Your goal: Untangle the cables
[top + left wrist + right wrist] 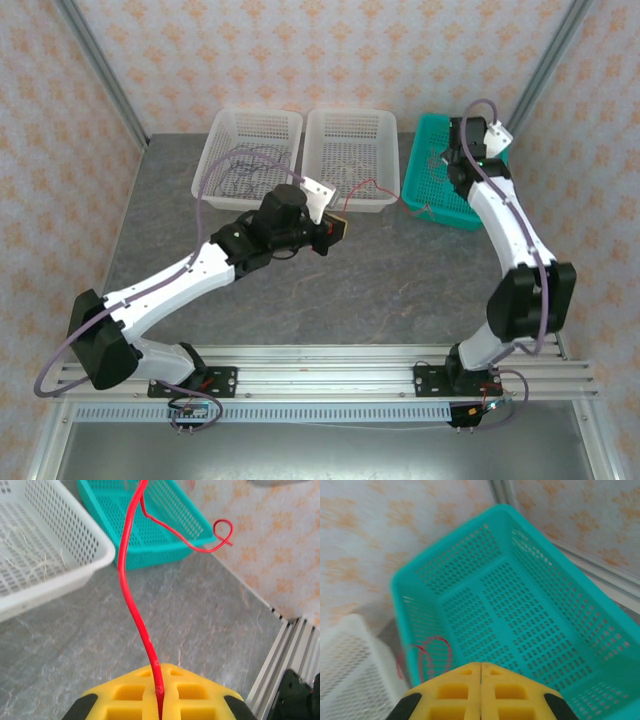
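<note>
A thin red cable (131,605) is pinched between the yellow fingers of my left gripper (160,669), which is shut on it. In the top view the left gripper (339,228) hangs over the table in front of the middle white basket. From it the red cable (378,184) runs right to the teal basket's front left corner. Dark purple-grey cables (240,172) lie in the left white basket. Faint white wires (32,565) lie in the middle one. My right gripper (480,666) is shut on nothing above the teal basket (520,615). The red cable's curl (442,647) shows over that basket's rim.
Three baskets stand in a row at the back: the left white basket (215,150), the middle white basket (385,150) and the teal basket (420,185). The grey table (380,280) lies open in front of them. A metal rail (295,650) edges the table.
</note>
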Controlling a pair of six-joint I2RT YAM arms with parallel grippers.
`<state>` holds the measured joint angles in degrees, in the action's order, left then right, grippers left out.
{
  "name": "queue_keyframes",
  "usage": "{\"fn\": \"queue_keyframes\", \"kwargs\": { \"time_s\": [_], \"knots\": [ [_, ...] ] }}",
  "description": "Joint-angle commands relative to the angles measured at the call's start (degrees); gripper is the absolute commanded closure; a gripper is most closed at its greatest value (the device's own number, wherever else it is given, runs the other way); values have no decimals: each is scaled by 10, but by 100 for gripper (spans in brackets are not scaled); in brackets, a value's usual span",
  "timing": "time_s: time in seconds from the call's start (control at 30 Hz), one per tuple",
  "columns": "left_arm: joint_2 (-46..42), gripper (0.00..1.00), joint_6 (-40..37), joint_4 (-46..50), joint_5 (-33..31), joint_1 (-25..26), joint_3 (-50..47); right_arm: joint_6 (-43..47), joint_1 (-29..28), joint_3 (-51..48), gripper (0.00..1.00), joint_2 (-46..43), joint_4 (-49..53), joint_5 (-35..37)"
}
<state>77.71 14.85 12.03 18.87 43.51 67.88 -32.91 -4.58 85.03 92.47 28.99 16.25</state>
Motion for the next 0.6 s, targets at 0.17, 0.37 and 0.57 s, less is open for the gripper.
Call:
{"fn": "queue_keyframes", "kwargs": {
  "time_s": [0.17, 0.37, 0.57],
  "knots": [
    [43, 100, 37, 42, -67, 4, 122, -5, 34, 32, 43, 41, 28, -58],
    [138, 100, 82, 43, -101, 4, 232, -34, 34, -25, 26, -94, 35, -53],
    [272, 100, 84, 26, -128, 4, 358, -77, 30, -143, 25, -312, 30, -68]
  ]
}}
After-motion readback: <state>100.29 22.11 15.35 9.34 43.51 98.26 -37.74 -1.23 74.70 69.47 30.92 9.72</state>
